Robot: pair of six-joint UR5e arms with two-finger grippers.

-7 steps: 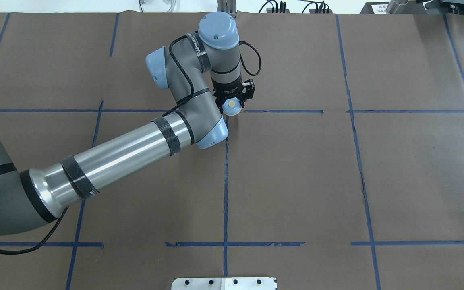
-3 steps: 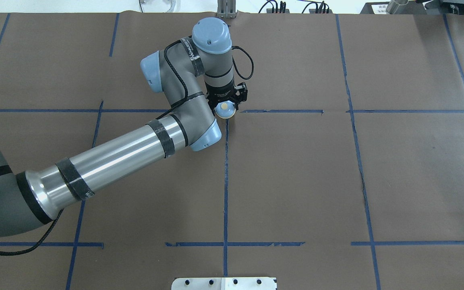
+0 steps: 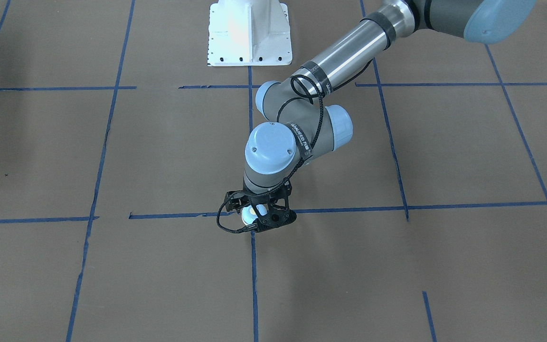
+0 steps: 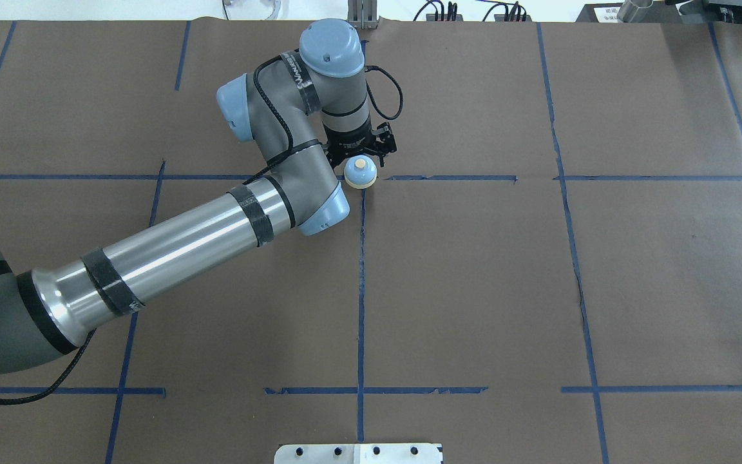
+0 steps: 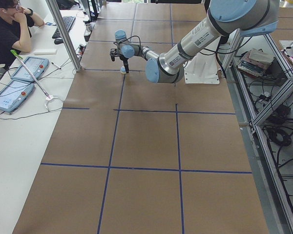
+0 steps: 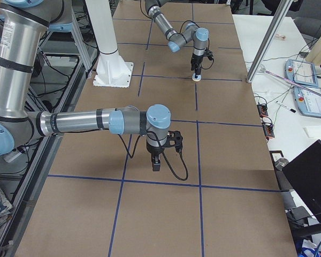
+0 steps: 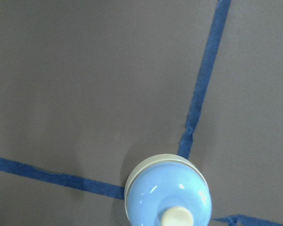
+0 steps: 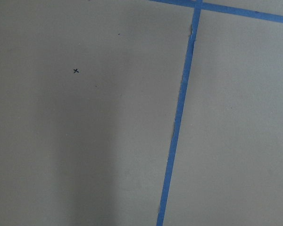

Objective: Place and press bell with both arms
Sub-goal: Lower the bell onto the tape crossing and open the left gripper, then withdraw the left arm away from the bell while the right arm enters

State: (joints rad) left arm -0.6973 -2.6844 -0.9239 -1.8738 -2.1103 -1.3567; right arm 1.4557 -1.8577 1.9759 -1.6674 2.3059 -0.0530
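Observation:
The light-blue bell (image 4: 360,173) with its cream button stands on the brown table where two blue tape lines cross. It also shows in the front view (image 3: 250,214) and at the bottom of the left wrist view (image 7: 169,193). My left gripper (image 4: 359,153) hangs just above and behind it. Its jaws look open and do not hold the bell. My right gripper (image 6: 156,163) shows only in the right side view, well above bare table far from the bell. I cannot tell whether it is open or shut.
The white bolted pedestal (image 3: 249,33) stands at the robot's edge of the table. Blue tape lines (image 4: 361,290) grid the brown cover. A seated operator (image 5: 10,24), tablets (image 5: 14,83) and a metal post (image 5: 63,34) are beyond the far edge.
The left gripper moved left with the bell to the tape crossing. It has since drawn back, so the whole bell now shows from above.

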